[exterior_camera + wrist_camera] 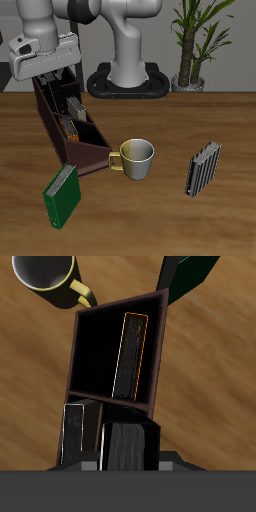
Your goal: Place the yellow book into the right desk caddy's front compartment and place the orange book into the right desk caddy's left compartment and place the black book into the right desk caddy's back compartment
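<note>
The right desk caddy [88, 152], a long dark maroon box with a slanted low end, lies at the table's side; its partitions [108, 396] show from above in the wrist view. The orange book [131, 354] stands on edge in the large compartment toward the slanted end. A thin dark book with pale edges, the yellow book [74, 436], stands in a small compartment. My gripper [50, 78] hangs over the caddy's far end, shut on the glossy black book [128, 444], which sits upright beside the yellow book, partly down into the back compartment. My fingers are mostly hidden.
A yellow-and-white mug [135, 158] stands close to the caddy's slanted end. A green book [62, 193] leans near the front edge by the caddy. A black-and-white striped book [203, 168] stands apart on the other side of the mug. A potted plant [195, 45] stands at the back.
</note>
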